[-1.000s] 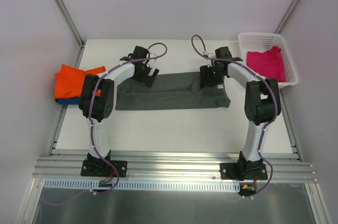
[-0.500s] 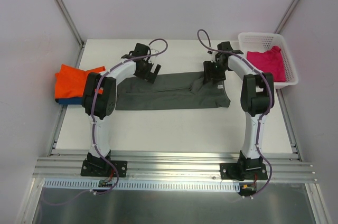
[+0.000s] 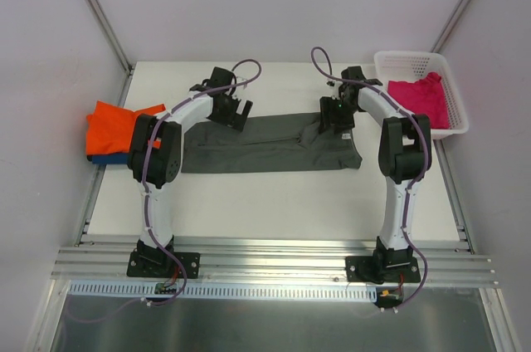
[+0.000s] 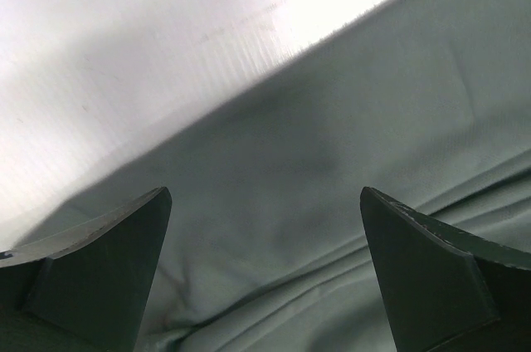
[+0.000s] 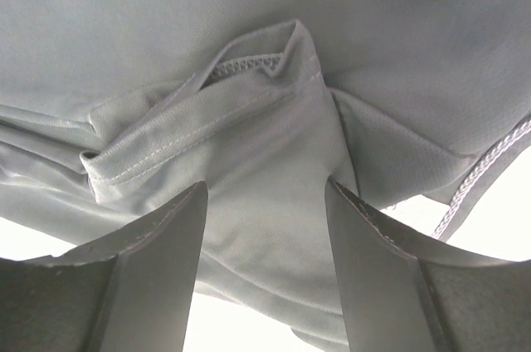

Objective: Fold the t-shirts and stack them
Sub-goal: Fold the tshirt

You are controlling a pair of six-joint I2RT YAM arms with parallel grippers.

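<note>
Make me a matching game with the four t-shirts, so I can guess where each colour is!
Things:
1. dark grey t-shirt
2. orange t-shirt
3. pink t-shirt
4. blue t-shirt

Places:
A. inside the white basket
B. spread out in the middle of the table
C. under another shirt, only an edge peeking out
D. on top of the pile at the table's left edge

Pairs: 1-B, 2-D, 3-A, 4-C
</note>
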